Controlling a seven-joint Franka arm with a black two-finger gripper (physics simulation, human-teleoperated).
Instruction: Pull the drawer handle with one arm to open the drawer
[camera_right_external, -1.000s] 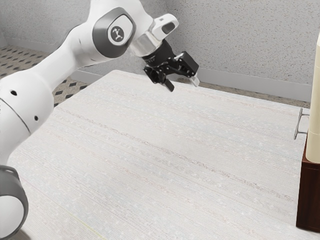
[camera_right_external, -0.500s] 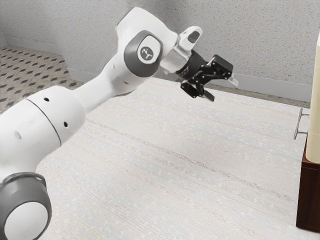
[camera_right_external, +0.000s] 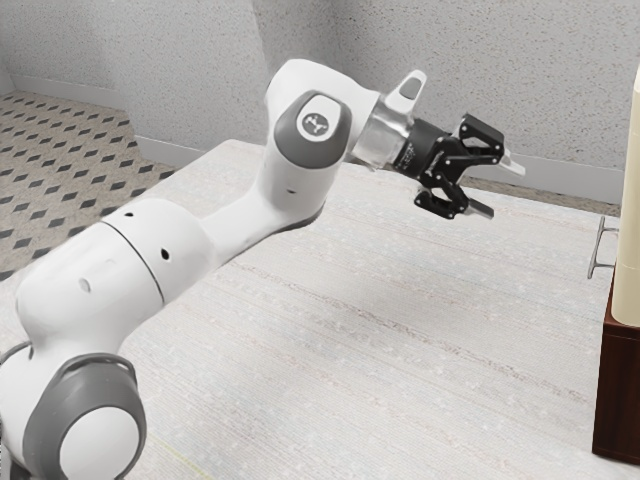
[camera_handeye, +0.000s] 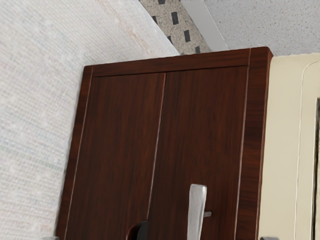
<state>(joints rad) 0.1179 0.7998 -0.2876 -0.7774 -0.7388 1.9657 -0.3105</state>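
Gripper (camera_right_external: 499, 188) spread wide and empty, we are well short of the handle (camera_right_external: 600, 248), which stands out from the drawer (camera_handeye: 210, 130). We should drop a little and come in level (gently, since a bump could spoil the grip), centre the handle between both pads, squeeze firmly, then draw straight back.

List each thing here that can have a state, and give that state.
Claw: open, holding nothing
Arm: bent, reaching toward the cabinet
Drawer with the handle: shut
Handle: untouched, clear of the claw
Cream unit: resting on the cabinet
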